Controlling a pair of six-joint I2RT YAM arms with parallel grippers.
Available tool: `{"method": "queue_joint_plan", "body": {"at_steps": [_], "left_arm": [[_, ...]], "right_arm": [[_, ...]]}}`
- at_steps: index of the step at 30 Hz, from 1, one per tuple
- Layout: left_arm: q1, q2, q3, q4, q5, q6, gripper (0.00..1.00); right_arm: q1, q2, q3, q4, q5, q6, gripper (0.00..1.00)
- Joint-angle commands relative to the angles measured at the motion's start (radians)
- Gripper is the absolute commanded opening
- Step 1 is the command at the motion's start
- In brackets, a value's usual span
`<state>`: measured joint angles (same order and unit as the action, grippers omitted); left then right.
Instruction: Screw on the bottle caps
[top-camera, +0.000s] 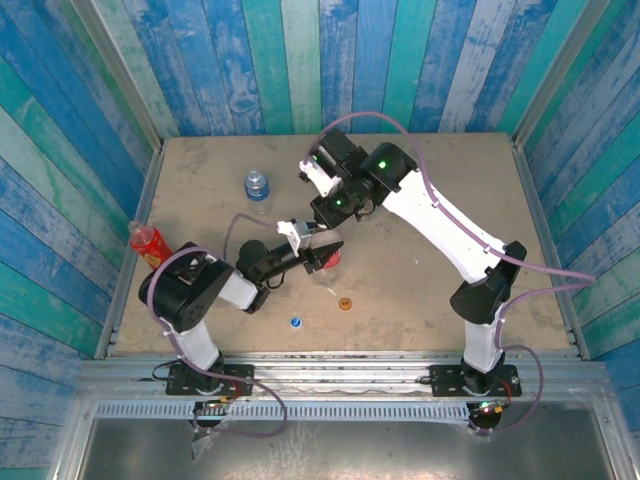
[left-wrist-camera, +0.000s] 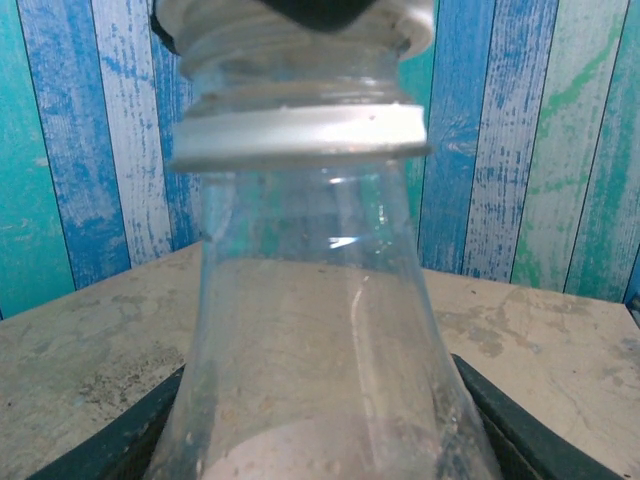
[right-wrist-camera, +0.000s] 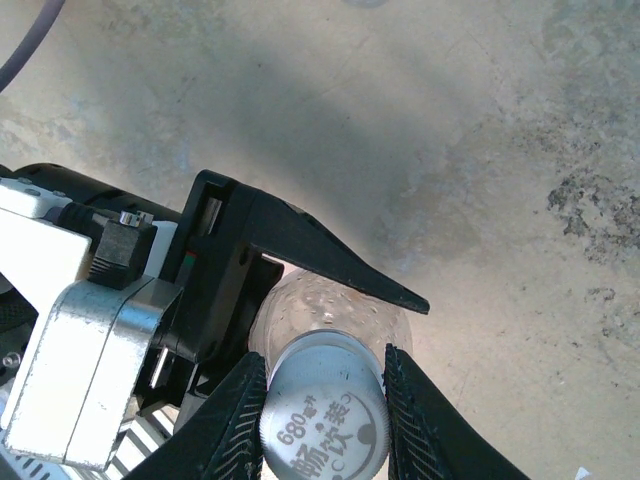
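Right now, near the middle of the surface (top-camera: 400, 310), the left hand (top-camera: 324, 257) is clenched around the upper body of the clear bottle (left-wrist-camera: 320, 330), the one with the red label. In the left wrist view its two dark fingers (left-wrist-camera: 120, 450) press against either side of the bottle's wall, and the bottle stands upright between them. Whether its base rests on the surface or hangs just above it, I cannot tell.

From above, the right hand (right-wrist-camera: 325, 372) reaches over the bottle's mouth and grasps the white cap (right-wrist-camera: 325, 425), with one ribbed finger on each side of it. The cap has printed characters on its top. It sits on the neck, above the pale collar ring; how far it is threaded on cannot be told.

The other things lie apart from this pair. The blue-label bottle (top-camera: 257, 185) stands upright towards the far left of the surface, well apart from both hands. The red bottle (top-camera: 148, 240) is at the left edge, close against the plank wall (top-camera: 60, 200) and near the left arm. The orange cap (top-camera: 346, 303) lies on the surface near the held bottle, on the side closer to the arm bases. The blue cap (top-camera: 296, 321) lies a little to its left, nearer to the front edge. Neither hand touches these two loose caps.
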<state>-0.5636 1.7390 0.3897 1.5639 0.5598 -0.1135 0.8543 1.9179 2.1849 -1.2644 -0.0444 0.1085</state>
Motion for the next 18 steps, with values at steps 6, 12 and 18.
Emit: {"method": "queue_joint_plan", "body": {"at_steps": [6,12,18], "left_arm": [[-0.012,-0.022,0.021,-0.04,0.014,0.071,0.55],[-0.02,-0.087,0.048,-0.204,0.022,0.124,0.55],[-0.021,-0.081,0.041,-0.18,0.024,0.11,0.55]], "right_arm": [[0.014,0.025,-0.02,-0.088,0.048,-0.017,0.3],[0.024,0.03,-0.021,-0.117,0.098,-0.031,0.3],[0.023,0.043,-0.023,-0.122,0.092,-0.031,0.31]]}}
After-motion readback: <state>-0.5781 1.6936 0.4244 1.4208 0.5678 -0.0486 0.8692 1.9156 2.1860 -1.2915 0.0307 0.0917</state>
